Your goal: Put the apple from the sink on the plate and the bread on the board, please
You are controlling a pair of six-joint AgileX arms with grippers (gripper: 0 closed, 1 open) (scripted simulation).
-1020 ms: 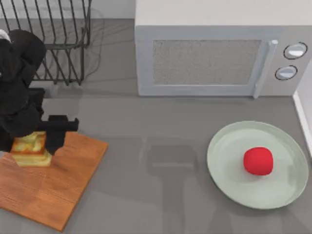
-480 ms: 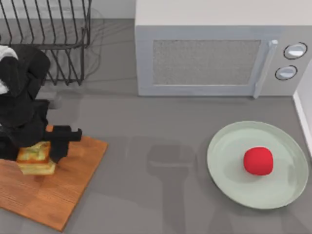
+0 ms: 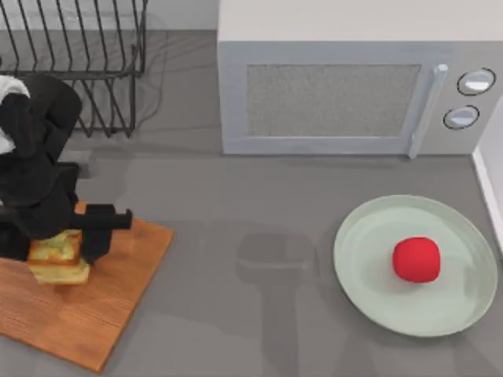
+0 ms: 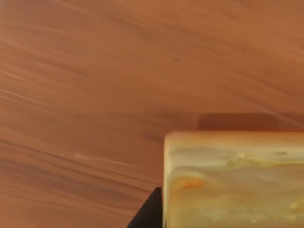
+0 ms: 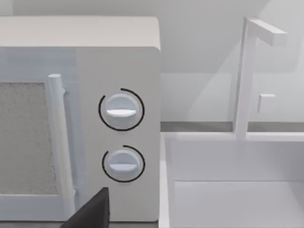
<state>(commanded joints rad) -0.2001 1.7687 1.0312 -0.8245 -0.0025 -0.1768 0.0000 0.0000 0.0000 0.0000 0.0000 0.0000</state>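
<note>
The bread (image 3: 56, 256), a pale golden chunk with a toasted top, sits low over the far left part of the orange-brown board (image 3: 86, 314). My left gripper (image 3: 59, 245) is shut on it from above. The left wrist view shows the bread (image 4: 235, 180) very close to the board's wood grain (image 4: 95, 85). On the right side of the table, the red apple (image 3: 416, 259) rests near the middle of the mint-green plate (image 3: 361, 259). A dark part of my right gripper (image 5: 90, 211) shows in the right wrist view, facing the microwave (image 5: 80, 118) and the white sink (image 5: 228, 194).
A white microwave (image 3: 346, 86) spans the back of the table. A black wire dish rack (image 3: 86, 63) stands at the back left, just behind my left arm. The sink's faucet (image 5: 244, 76) rises beside the microwave. Grey counter lies between board and plate.
My left gripper has carried the bread a little right and toward the front over the board, then nearly stopped. Apple and plate have not moved.
</note>
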